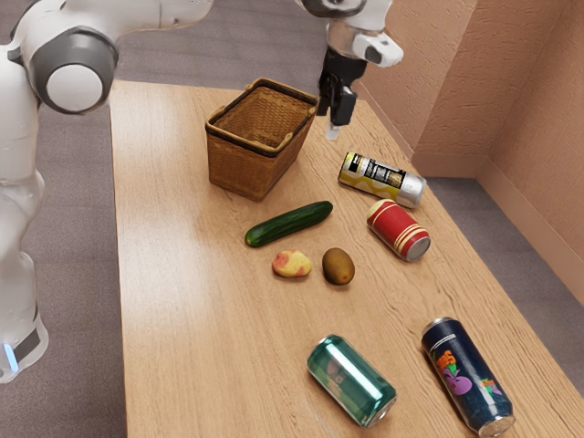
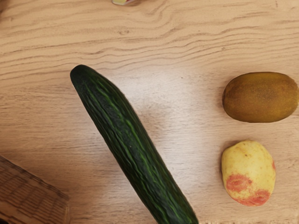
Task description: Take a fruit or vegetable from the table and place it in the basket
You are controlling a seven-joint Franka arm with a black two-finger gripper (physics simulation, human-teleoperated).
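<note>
While the cucumber (image 1: 288, 224) is being seen at the gripper's (image 1: 335, 128) 7 o'clock, exterior view, angled 8-to-2, grip width honestly isn't being made out.

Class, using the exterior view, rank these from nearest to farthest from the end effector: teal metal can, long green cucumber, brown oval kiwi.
1. Long green cucumber, near the brown woven basket.
2. Brown oval kiwi, around the exterior view's middle.
3. Teal metal can, toward the exterior view's lower edge.

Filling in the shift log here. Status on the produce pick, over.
Gripper raised, holding nothing. Cucumber, kiwi, potato on the table. Nothing lying on them; basket upright nearby.
</note>
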